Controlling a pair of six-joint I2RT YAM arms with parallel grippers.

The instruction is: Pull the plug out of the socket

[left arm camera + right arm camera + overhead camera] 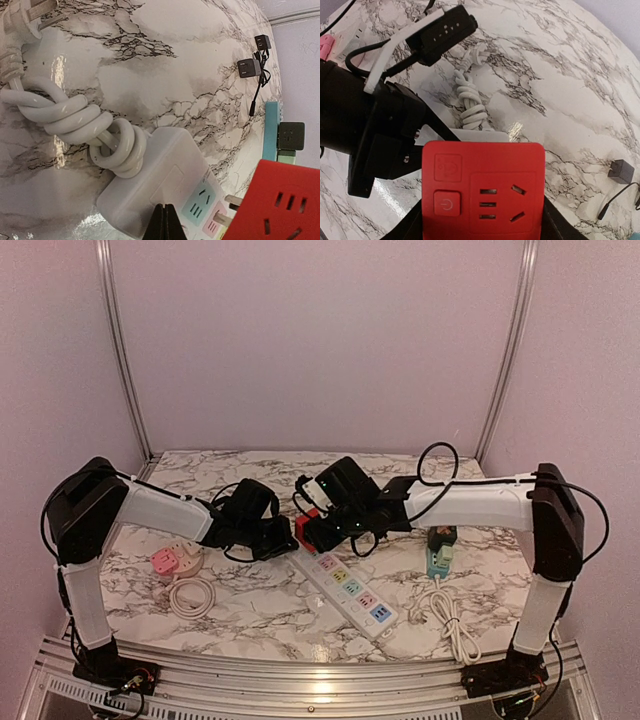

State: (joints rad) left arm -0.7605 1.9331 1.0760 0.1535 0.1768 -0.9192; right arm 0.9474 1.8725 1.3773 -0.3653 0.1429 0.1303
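A red cube plug (482, 165) with a power button and socket holes on its face sits between my right gripper's (482, 205) black fingers, which are shut on its sides. In the left wrist view the red plug (280, 205) hangs tilted above the white power strip (160, 175), and its metal prongs (232, 201) show bare over the coloured sockets. My left gripper (165, 222) is shut, its tips down on the strip's plain end near the cord. From above, both grippers meet at the strip's (350, 585) far end, by the red plug (305, 530).
The strip's white cord (75, 120) lies knotted beyond it. A pink round socket (170, 560) and a coiled white cable (192, 595) lie at the left. At the right are a teal strip (440, 550) with a black adapter and a bundled white cable (455, 625). Small black adapters (248, 67) lie far back.
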